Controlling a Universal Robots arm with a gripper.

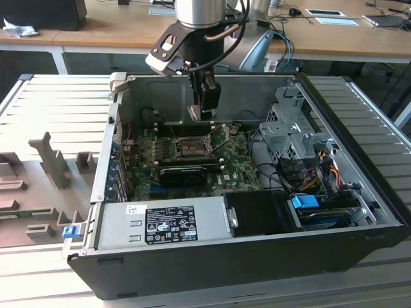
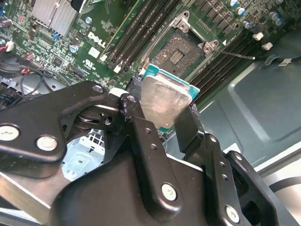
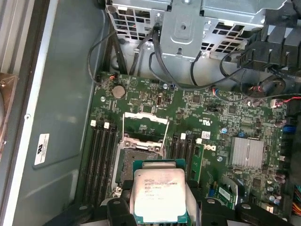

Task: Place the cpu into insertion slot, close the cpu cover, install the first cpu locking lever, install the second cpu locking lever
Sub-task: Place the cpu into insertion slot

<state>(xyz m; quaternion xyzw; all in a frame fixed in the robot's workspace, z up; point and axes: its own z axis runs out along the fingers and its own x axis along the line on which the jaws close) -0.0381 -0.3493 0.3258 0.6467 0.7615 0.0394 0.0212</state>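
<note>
- Above the open computer case (image 1: 192, 269), the gripper (image 1: 203, 114) hangs over the green motherboard (image 1: 144, 151); arm comes down from the top of the exterior view.
- Gripper (image 2: 164, 101) is pinching the cpu (image 2: 164, 101) by two opposite edges; the black fingers (image 2: 141, 127) are pressed against its sides and the silvery face is in plain sight.
- First wrist view: cpu (image 3: 160, 193) sits between the fingertips of the gripper (image 3: 160, 209), green substrate edge visible around the metal lid.
- cpu is up off the board, not seated. It is near the insertion slot (image 3: 141, 157) and overlaps that socket's near edge in the first wrist view.
- Insertion slot (image 2: 178, 49) is bare, contact field exposed.
- cpu cover (image 3: 145, 116) is flipped open, standing at the far side of the socket.
- Black memory slots (image 3: 101, 160) flank the socket on both sides.
- Finned heatsink (image 3: 248, 151) is well apart from the socket.
- Power supply (image 1: 167, 224) lies along the case's near wall; drive cage (image 1: 289, 128) on the exterior view's right.
</note>
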